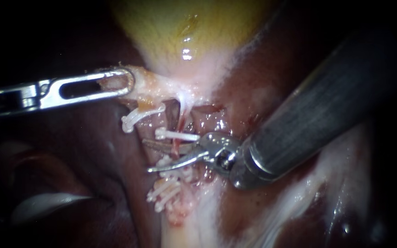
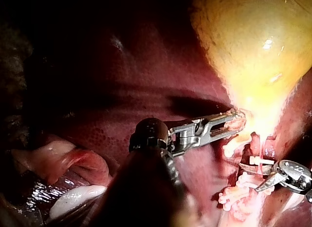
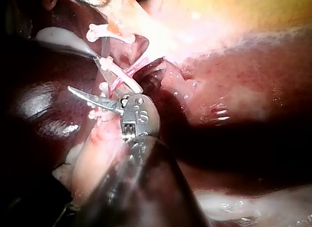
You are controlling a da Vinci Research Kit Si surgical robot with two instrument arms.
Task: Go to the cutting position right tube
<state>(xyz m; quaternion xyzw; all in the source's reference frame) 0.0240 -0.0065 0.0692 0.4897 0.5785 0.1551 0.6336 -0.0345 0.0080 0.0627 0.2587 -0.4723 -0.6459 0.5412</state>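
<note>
Closest in, my right instrument [image 1: 148,156] holds its blade-like jaws open astride the right tube [image 1: 176,146]. That tube is a thin reddish strand running between one white clip [image 1: 180,135] and more clips [image 1: 166,190] beyond. Further off, my left instrument [image 1: 124,82] has its jaws clamped on the gallbladder [image 1: 184,27] at its neck, with dark liver [image 1: 70,151] around.
</note>
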